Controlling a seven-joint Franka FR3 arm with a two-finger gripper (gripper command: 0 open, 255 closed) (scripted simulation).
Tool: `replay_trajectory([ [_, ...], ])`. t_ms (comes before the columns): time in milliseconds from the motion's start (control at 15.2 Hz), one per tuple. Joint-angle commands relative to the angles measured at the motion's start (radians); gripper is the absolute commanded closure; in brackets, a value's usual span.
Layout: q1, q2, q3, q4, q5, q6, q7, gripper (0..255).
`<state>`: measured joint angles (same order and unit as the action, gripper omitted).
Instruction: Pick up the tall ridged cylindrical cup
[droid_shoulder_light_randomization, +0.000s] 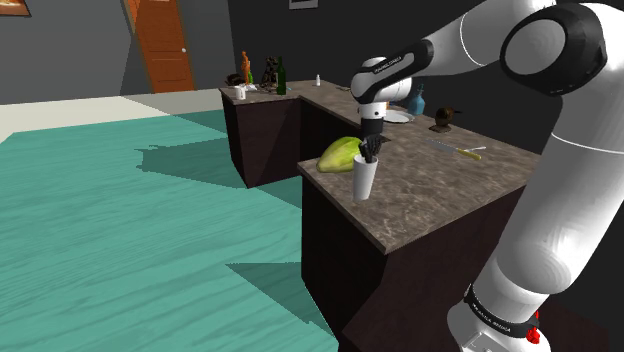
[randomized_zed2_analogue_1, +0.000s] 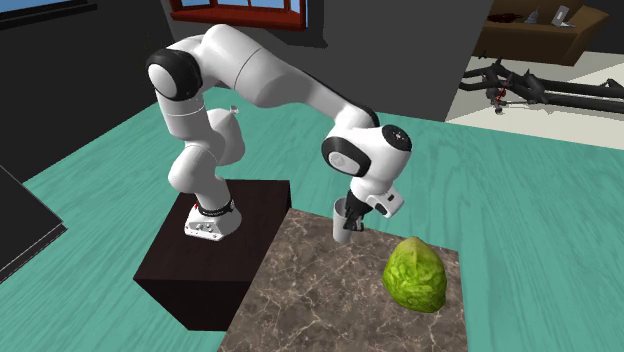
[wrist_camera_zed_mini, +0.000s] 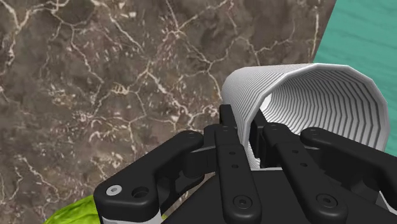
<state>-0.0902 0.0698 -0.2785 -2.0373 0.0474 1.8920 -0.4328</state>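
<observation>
- The gripper (wrist_camera_zed_mini: 242, 137) is closed down to a narrow gap. Only the thin wall of the cup is pinched between its fingers (wrist_camera_zed_mini: 226, 124), one set inside the mouth and the other pressed against the ribbed outside.
- The tall ridged cup (wrist_camera_zed_mini: 305, 95) (drawn plain white) is thus held by its rim and hangs upright directly below the gripper. A rim pinch is judged to suit it because the full body looks too wide to be straddled.
- Whether its base rests on the surface or is raised just off it cannot be told.
- The marbled countertop (droid_shoulder_light_randomization: 450, 200) lies underneath. The cup is placed close to its edge, with teal floor beyond the drop, so a straight upward lift is judged the safest.
- A green leafy head (randomized_zed2_analogue_1: 415, 275) is seen on the same top, near the gripper but apart from the cup. No contact with it is expected during a vertical rise.
- Well beyond the gripper, bottles (droid_shoulder_light_randomization: 280, 75) are stood on a second counter, and an orange door (droid_shoulder_light_randomization: 165, 45) is seen behind them.
</observation>
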Motion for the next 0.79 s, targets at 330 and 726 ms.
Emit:
replay_trajectory([
  [330, 0.002, -0.031, 0.001, 0.060, -0.010, -0.090, 0.010, 255],
  [726, 0.002, -0.046, 0.001, 0.099, -0.014, -0.143, 0.014, 255],
])
